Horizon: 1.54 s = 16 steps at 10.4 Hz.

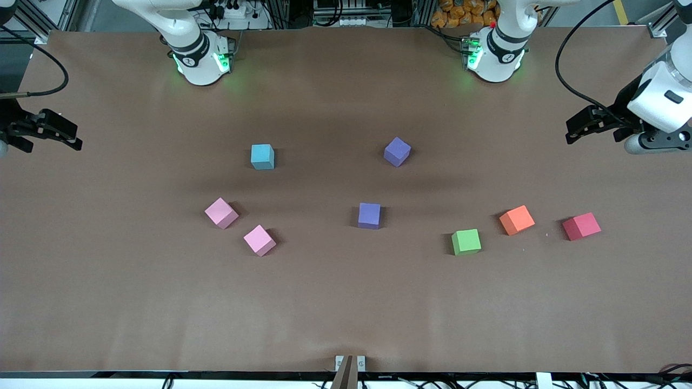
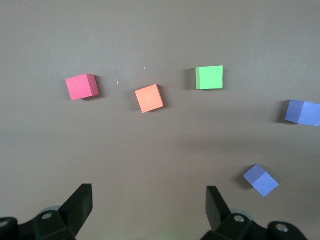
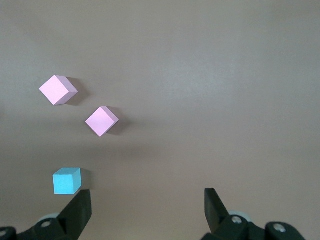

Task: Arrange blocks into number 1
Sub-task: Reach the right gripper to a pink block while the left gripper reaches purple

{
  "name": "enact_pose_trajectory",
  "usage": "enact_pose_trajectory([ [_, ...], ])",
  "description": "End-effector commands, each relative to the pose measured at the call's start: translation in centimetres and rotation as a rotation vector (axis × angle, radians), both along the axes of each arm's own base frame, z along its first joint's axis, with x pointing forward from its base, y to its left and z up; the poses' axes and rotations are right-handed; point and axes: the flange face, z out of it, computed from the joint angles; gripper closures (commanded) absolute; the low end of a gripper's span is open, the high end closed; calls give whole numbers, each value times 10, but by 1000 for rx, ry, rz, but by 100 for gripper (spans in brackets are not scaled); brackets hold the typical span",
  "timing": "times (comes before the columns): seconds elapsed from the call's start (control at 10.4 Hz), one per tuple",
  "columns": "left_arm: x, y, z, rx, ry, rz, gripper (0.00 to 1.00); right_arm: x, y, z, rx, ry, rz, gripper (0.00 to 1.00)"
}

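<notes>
Both jaws stand wide open and empty, the left gripper (image 1: 574,127) over the tabletop's (image 1: 346,302) left-arm edge, the right gripper (image 1: 67,138) over its right-arm edge, both waiting. Mid-tabletop the blocks lie scattered, none touching: blue (image 1: 262,156), two pink (image 1: 221,212) (image 1: 259,240), two purple (image 1: 397,151) (image 1: 369,215), green (image 1: 466,241); orange cube (image 1: 517,220) and red cube (image 1: 581,226) sit toward the left-arm edge. No digit has been started, I judge; next an arm must reach in, pick one block and start the line.

Blocks (image 1: 369,215) well apart, open table (image 1: 346,302) between them, two pink blocks (image 1: 259,240) close together
</notes>
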Motion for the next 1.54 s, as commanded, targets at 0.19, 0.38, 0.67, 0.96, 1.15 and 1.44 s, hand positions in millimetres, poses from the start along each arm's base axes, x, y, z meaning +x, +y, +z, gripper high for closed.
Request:
enact_pose_trajectory([
  [0.19, -6, 3, -2, -19, 22, 5, 0, 2, 15, -11, -7, -1, -12, 0],
  [0.38, -15, -59, -41, -57, 92, -67, 0, 26, 53, -51, 0, 9, 52, 0],
  [0.67, -46, -161, -112, -67, 142, 40, 0, 53, 118, -122, -1, 11, 155, 0],
  [0.96, -81, -225, -184, -60, 153, 169, 0, 75, 163, -192, 14, 22, 248, 0],
  [1.15, -100, -270, -236, -95, 206, 306, 0, 86, 190, -239, 35, 12, 352, 0],
  [1.44, -113, -307, -302, -42, 263, 387, 0, 92, 216, -285, 50, 0, 414, 0],
])
